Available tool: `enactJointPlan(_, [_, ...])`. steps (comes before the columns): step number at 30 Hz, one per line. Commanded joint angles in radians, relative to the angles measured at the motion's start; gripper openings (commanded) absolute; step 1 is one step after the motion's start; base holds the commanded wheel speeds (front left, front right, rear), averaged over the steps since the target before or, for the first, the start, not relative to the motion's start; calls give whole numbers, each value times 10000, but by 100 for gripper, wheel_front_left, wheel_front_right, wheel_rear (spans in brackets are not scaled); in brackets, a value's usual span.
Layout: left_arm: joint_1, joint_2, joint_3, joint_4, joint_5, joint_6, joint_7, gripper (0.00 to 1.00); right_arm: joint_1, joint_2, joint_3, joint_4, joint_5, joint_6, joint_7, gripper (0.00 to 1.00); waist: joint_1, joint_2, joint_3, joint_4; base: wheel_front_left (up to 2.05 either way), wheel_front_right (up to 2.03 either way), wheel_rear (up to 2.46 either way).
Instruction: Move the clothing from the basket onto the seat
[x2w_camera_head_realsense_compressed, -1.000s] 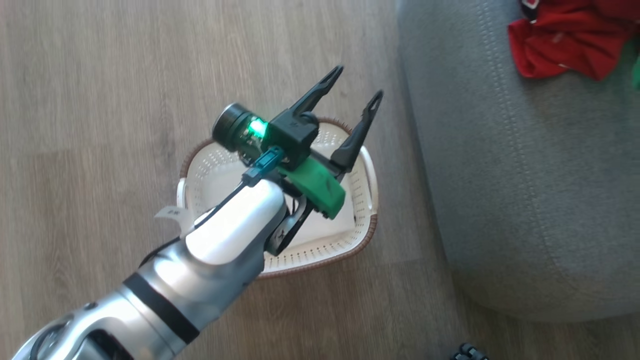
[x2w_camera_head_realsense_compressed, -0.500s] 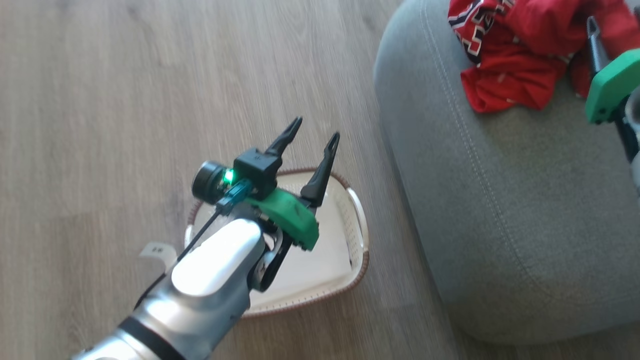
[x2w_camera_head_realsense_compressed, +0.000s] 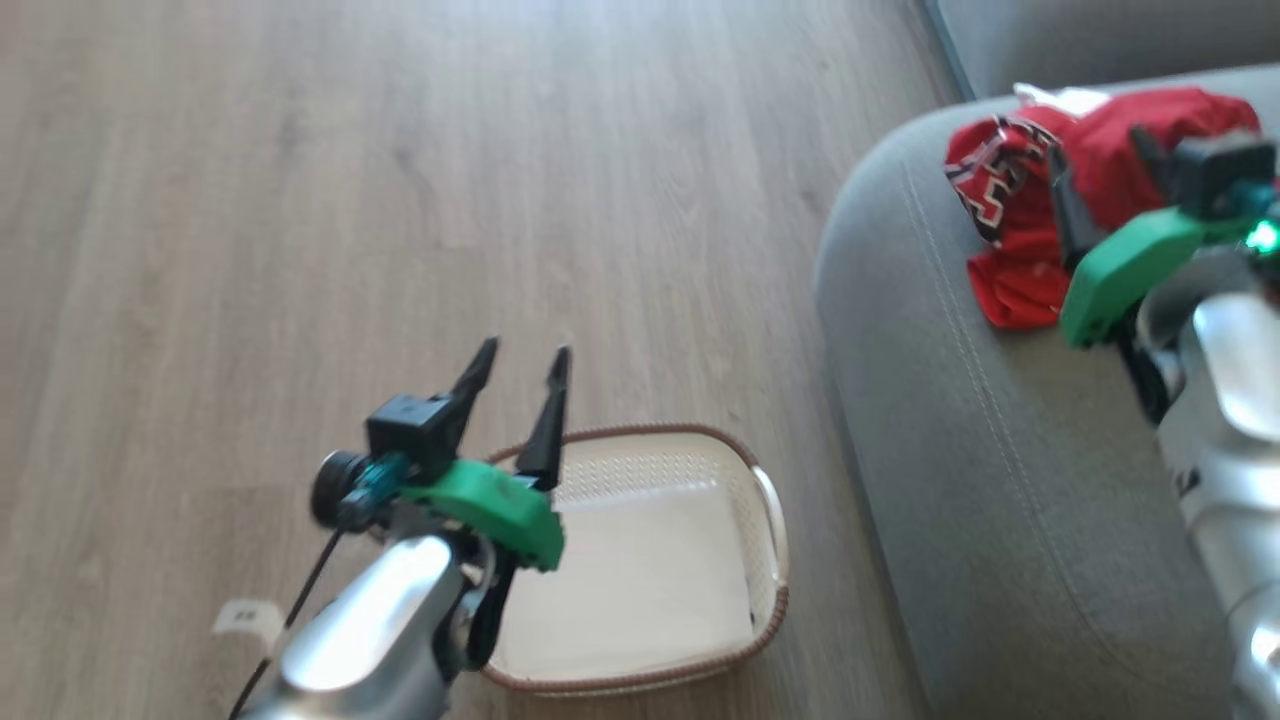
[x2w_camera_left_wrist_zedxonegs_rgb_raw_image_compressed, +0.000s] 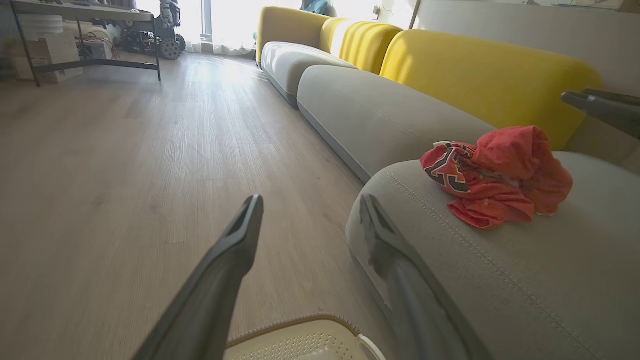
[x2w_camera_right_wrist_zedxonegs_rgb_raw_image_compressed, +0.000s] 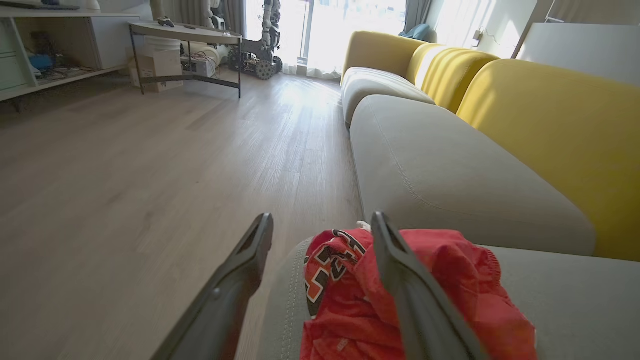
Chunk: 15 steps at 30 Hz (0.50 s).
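**Inspector:** Start nearest. What is at the basket?

**Assessor:** The basket (x2w_camera_head_realsense_compressed: 690, 431) stands on the wooden floor (x2w_camera_head_realsense_compressed: 300, 200), close beside the seat (x2w_camera_head_realsense_compressed: 950, 450). The part of its bottom in view is bare. The left end effector (x2w_camera_head_realsense_compressed: 524, 350) hangs over its left rim, fingers apart, holding nothing.

**Inspector:** And the clothing?

**Assessor:** The clothing (x2w_camera_head_realsense_compressed: 1015, 285) lies in one red heap on the seat, near the rounded corner. I judge the transfer done or nearly so, though the arm hides a strip of the basket.

**Inspector:** Further out?

**Assessor:** The right end effector (x2w_camera_head_realsense_compressed: 1098, 165) is at the heap, fingers spread wide, nothing clamped. In the right wrist view one finger crosses in front of the fabric. I cannot tell whether it touches.

**Inspector:** Hazards?

**Assessor:** Two. Nearer in, a low sweep of the left arm could strike the basket's rim and shove what looks like a light basket. At the heap, if that finger has caught a fold, drawing the arm back could drag the clothing over the rounded edge to the floor.
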<state>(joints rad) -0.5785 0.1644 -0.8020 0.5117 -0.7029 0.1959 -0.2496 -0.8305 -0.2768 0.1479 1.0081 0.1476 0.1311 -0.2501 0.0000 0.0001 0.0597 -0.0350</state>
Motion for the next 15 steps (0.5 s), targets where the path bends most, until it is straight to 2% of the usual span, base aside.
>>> enactJointPlan(1, [-62,361,564,-381,121,176,-121,100,211,96,142,-505,144,-4,-115,100,0,-1,-344,356,0,0,0])
enactJointPlan(7, [637,763,1037,-571,256,450,-121,100,1240,412,2,-1467,240,-4,-116,100,0,-1,-682,660,0,0,0])
enactJointPlan(15, [1805,1546,1676,-1015,255,870,-121,100,3255,1286,-694,-3528,-8,-4,-116,100,0,-1,-937,924,0,0,0])
